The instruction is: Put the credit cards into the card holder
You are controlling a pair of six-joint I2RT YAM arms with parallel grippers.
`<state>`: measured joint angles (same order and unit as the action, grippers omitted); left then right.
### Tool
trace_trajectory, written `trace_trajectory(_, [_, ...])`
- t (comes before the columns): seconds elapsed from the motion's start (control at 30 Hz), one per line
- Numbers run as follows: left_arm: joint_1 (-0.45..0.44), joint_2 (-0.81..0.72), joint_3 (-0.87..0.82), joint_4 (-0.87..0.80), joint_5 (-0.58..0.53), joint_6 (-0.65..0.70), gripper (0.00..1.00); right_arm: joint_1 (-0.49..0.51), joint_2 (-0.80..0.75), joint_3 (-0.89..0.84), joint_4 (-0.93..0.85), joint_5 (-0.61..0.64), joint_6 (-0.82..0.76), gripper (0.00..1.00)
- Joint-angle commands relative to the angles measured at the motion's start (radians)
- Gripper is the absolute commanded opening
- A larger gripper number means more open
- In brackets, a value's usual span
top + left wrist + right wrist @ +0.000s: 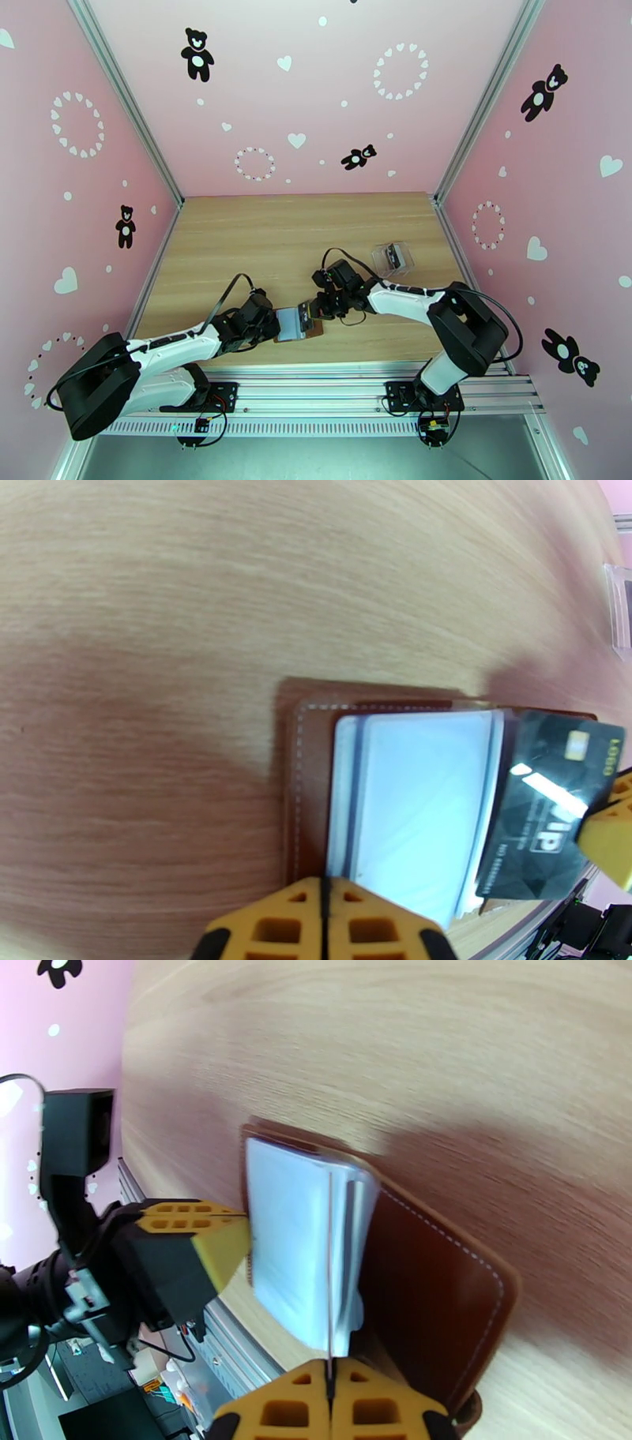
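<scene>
Pale wood-grain tabletop [237, 237] sits inside a pink-walled booth [316, 103] covered in black teddy bear stickers [197, 54] and white hearts [296, 140]. Silver aluminium posts [126, 103] run up the corners and a slotted metal rail [316, 387] lines the near edge.

The small brown leather card holder [308, 796] lies open and flat near the front middle of the table, between the two arms, with its greyish see-through pockets [419, 811] facing up. The left gripper [324, 884] has its yellow fingers pressed tight together right at the pockets' edge. I honestly can't tell if a sheet is pinched in there.

The right gripper [329, 1374] is clamped on a black plastic credit card [545, 811] with a gold chip and pale print. The card's one end overlaps the pockets' far side, though how deep it sits is hard to make out. From the right wrist it's edge-on, just a thin line.

A small clear plastic box [393, 257] sits well apart towards the back right. It's cut off at the frame edge in the left wrist view, and its contents are too small to read.
</scene>
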<state>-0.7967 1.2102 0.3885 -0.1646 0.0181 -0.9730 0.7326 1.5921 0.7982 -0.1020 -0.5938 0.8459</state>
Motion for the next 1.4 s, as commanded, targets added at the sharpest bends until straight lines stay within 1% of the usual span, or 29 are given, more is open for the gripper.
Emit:
trace_trajectory(0.0, [0.007, 0.011, -0.023, -0.053, -0.018, 0.000, 0.07, -0.003, -0.049, -0.014, -0.014, 0.010, 0.007, 0.00])
trace_trajectory(0.27, [0.007, 0.012, -0.026, -0.049, -0.019, -0.003, 0.07, 0.009, -0.029, -0.043, 0.090, -0.049, 0.069, 0.00])
trace_trajectory(0.47, [0.006, 0.015, -0.025, -0.048, -0.017, -0.003, 0.07, 0.014, 0.013, -0.061, 0.140, -0.049, 0.086, 0.00])
trace_trajectory(1.2, [0.006, 0.015, -0.024, -0.048, -0.015, -0.001, 0.07, 0.018, 0.048, -0.088, 0.158, -0.029, 0.087, 0.00])
trace_trajectory(1.37, [0.005, 0.016, -0.023, -0.048, -0.016, 0.000, 0.07, 0.017, 0.070, -0.090, 0.184, -0.044, 0.098, 0.00])
